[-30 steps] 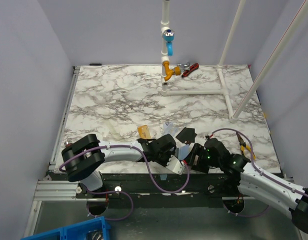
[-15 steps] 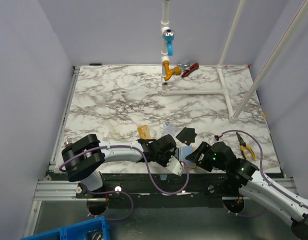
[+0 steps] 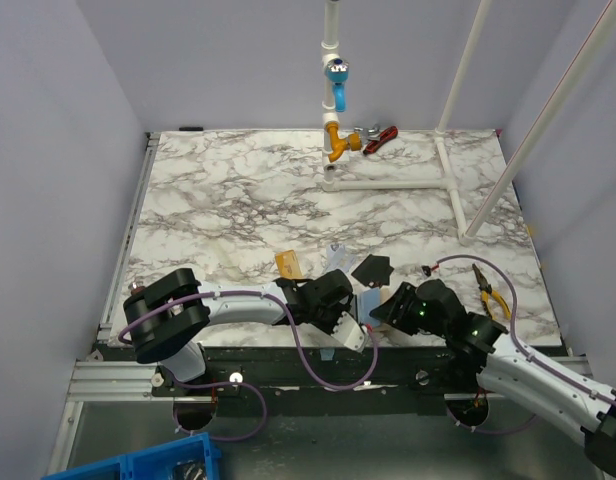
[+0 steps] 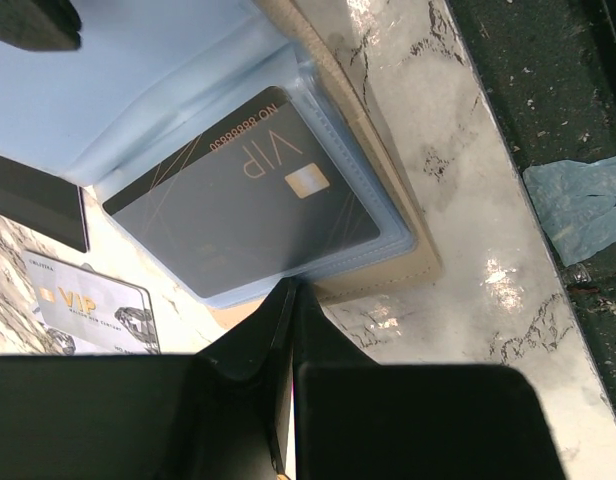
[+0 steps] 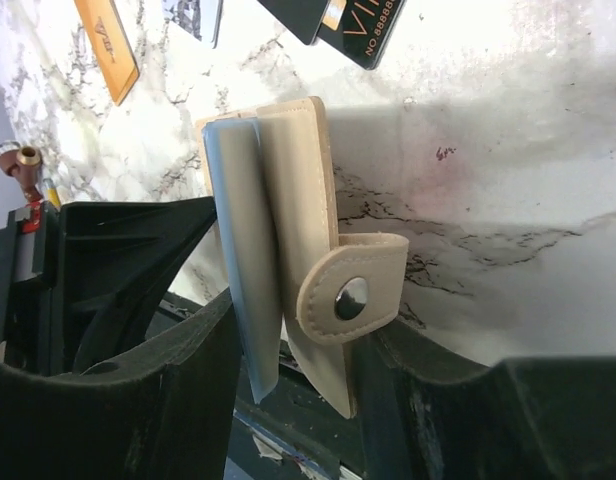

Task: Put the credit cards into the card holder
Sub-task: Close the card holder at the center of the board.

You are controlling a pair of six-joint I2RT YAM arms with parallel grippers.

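- Tan leather card holder (image 5: 293, 200) at table's (image 3: 238, 200) 6 o'clock edge, opened, between both grippers.
- Inside its clear blue sleeve (image 4: 228, 280): one dark card (image 4: 243, 190); by this view, roughly a quarter done.
- Loose beyond holder: gold card (image 5: 108, 45) at 10 o'clock, pale card (image 4: 88, 315) at 11, black card (image 5: 353, 25) at 12.
- Left gripper (image 4: 288, 295) pinched shut, tip against holder's edge.
- Right gripper (image 5: 300, 320) partly narrowed astride the side with the snap tab (image 5: 353, 290); impossible to tell whether gripping.

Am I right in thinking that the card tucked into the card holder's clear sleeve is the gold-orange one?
Not quite: the card in the card holder's clear sleeve is the dark grey VIP card, as the left wrist view shows. The gold-orange card lies out on the marble table.
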